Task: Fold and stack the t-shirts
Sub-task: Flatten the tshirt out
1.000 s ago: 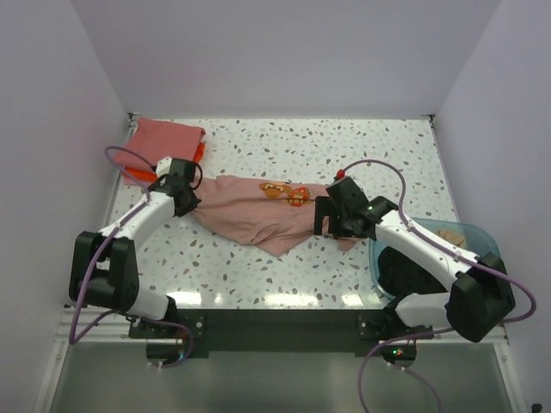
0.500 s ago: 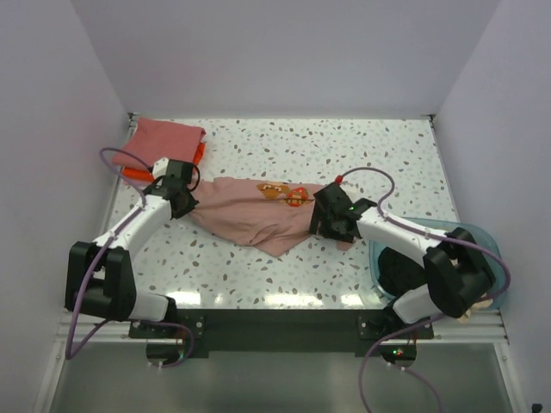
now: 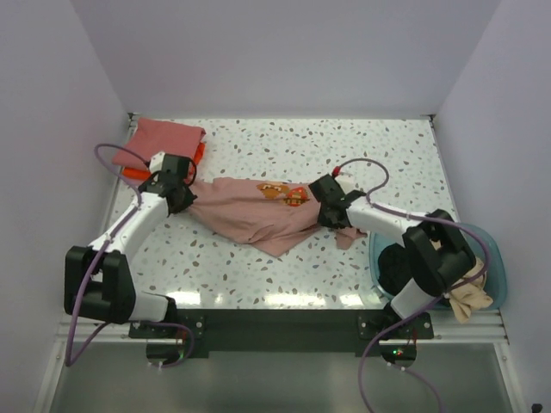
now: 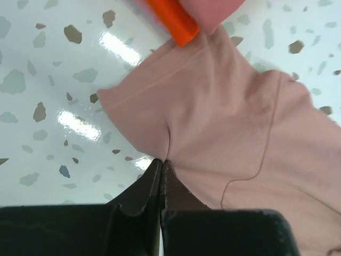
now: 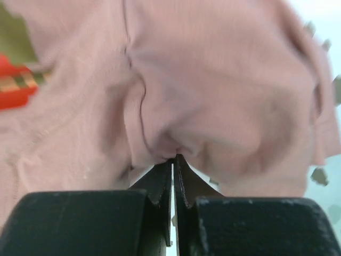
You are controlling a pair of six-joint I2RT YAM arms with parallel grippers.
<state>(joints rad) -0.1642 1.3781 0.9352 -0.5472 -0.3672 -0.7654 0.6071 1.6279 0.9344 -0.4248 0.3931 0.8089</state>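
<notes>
Dusty pink t-shirt lies crumpled on the table, stretched between both sets of fingers, cartoon print facing up. The left gripper is fully closed, pinching a small fold of the shirt at its fingertips, just beyond which the sleeve touches the orange shirt of the folded pile. The right gripper is likewise closed, nipping a pucker of pink cloth at the very tips. Risk: both holds are shallow, so a firm pull apart could strip the cloth from either pinch. Risk: a lift or drag from the left fingers could catch the orange shirt and disturb the coral red shirt above it. How many layers each pinch contains cannot be determined. The right wrist view is blurred, and the right arm covers the shirt edge behind its fingers.
</notes>
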